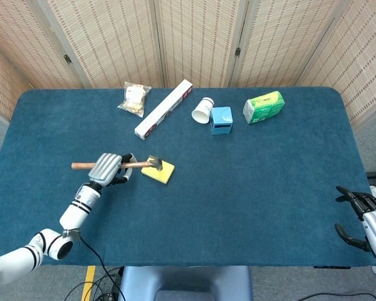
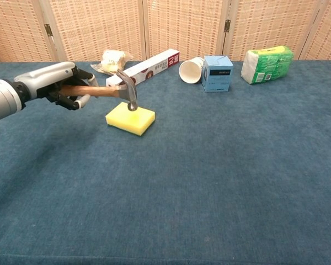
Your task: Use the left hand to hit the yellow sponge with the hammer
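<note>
Directly beneath the hammer [image 2: 105, 91] head lies the yellow sponge [image 2: 131, 118]; my left robot hand [image 2: 58, 84] grips the handle, pointing rightward.

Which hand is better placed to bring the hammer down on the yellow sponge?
Left. The left hand grips the hammer, head over the yellow sponge. The right hand is held up empty at the table's near right corner.

Your left hand [image 2: 55, 83] is out over the table on an outstretched arm, fingers [image 1: 120, 180] wrapped around the hammer [image 2: 107, 91] handle, knuckles up. Your right hand [image 1: 363, 216] is held up at the table's near right corner, holding nothing, fingers apart and apparently curved, though only part of it shows at the frame edge.
</note>
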`<state>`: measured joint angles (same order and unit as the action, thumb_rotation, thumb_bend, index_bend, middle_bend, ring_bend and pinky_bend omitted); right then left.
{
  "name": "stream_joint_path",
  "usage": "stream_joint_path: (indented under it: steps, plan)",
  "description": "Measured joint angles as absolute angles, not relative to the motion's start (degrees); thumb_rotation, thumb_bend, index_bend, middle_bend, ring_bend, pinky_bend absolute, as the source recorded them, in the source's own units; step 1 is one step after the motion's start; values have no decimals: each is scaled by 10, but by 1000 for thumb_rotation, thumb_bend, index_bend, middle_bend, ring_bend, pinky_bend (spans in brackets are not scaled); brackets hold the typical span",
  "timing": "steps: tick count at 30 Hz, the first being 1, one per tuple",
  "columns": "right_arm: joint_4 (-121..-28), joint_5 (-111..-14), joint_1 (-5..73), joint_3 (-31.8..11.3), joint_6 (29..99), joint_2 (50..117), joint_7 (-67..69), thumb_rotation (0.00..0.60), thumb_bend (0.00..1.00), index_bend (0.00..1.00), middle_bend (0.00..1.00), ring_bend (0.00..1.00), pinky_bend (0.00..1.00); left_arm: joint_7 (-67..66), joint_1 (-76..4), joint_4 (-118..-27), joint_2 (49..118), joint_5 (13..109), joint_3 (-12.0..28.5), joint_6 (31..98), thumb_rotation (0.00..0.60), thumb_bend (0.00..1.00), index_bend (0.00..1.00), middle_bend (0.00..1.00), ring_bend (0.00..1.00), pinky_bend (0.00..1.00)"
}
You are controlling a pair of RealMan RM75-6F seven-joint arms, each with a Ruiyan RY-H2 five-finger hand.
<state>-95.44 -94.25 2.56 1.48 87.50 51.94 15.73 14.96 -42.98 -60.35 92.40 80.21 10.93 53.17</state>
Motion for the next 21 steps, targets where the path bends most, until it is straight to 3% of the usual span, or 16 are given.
stream_joint_path:
  steps: [8,21]
  plan:
    - [-955,-943,24,14,877,519,156,600,258,116,325,193,201,151,-438,-564,948,791,101,515,600,723,779,823,886,937]
    - [-948,-946,24,14,879,523,163,600,258,116,325,192,201,145,-427,-648,894,805,103,563,600,726,787,840,934,960]
